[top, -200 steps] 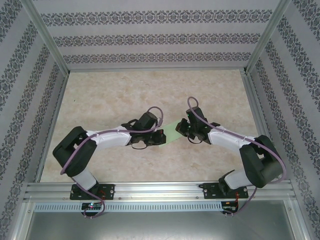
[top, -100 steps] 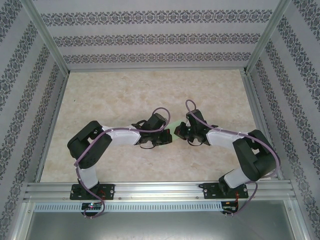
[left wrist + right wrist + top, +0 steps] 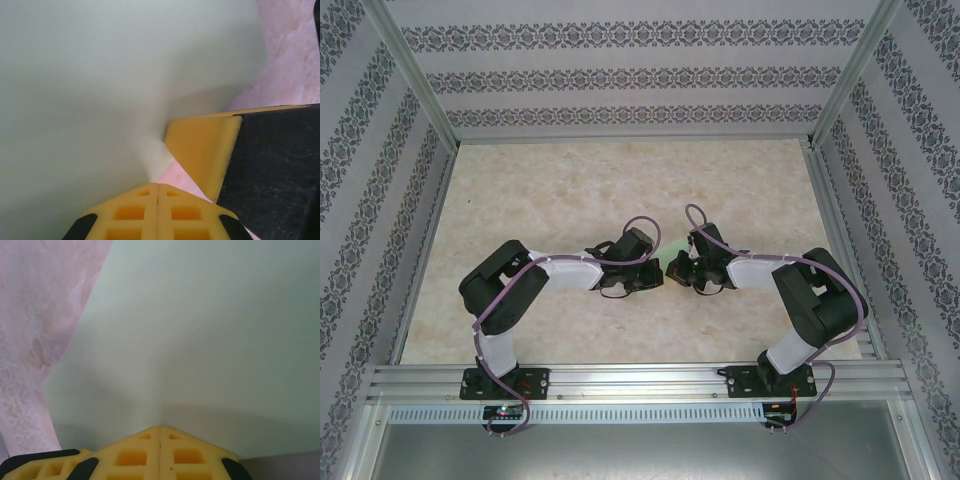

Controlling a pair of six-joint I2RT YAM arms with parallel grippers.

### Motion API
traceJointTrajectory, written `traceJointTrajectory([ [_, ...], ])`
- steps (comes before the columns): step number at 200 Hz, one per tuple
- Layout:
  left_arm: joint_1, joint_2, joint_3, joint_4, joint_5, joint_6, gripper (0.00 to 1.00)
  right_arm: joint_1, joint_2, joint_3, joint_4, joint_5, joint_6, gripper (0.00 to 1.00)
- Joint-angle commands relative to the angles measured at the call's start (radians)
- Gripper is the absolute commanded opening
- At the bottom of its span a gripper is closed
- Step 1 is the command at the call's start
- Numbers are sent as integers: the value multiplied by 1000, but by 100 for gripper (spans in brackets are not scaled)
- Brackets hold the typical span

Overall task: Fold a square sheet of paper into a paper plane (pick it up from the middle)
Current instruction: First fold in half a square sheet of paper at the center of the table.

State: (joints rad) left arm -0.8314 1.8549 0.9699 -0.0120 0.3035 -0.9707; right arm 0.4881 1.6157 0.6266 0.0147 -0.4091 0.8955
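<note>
Left gripper (image 3: 158, 187) and right gripper (image 3: 160, 429) both clamped on square sheet of paper (image 3: 100, 75), tips close together, probably to lift from middle; sheet fans toward twelve o'clock.

sheet, overhead: square sheet of paper (image 3: 672, 249) is mostly under both wrists; I get a green sliver between them, with outline and folds unreadable.
sheet, left wrist cam: it runs off the top and left edges and is soft-focus, so I can't read any crease.
sheet, right wrist cam: it runs off the top and right edges.
left gripper (image 3: 657, 273): fingertips too small overhead; on its wrist cam the fingers are cut by the bottom edge.
right gripper (image 3: 676, 269): same on both counts.
yellow-and-black block (image 3: 240, 155): cut by the right edge; I can't tell whose finger it is.
table (image 3: 295, 60): a blurred pink patch at upper right.
</note>
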Motion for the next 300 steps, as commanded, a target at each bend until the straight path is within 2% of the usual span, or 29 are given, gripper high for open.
traceJointTrajectory([
  [1,10,20,26,10,-11,4,0,-2,22,19,17,-23,-12,0],
  [64,34,35,23,-27,-34,3,0,-5,52,9,-15,-15,-33,0],
  [133,40,53,19,-143,-42,-5,0,-19,38,5,-21,-13,-44,0],
  [226,72,89,-5,-192,-20,-19,0,-195,23,-31,9,6,-119,0],
  [300,75,90,-6,-192,-11,-8,0,-322,2,-82,36,66,-107,0],
])
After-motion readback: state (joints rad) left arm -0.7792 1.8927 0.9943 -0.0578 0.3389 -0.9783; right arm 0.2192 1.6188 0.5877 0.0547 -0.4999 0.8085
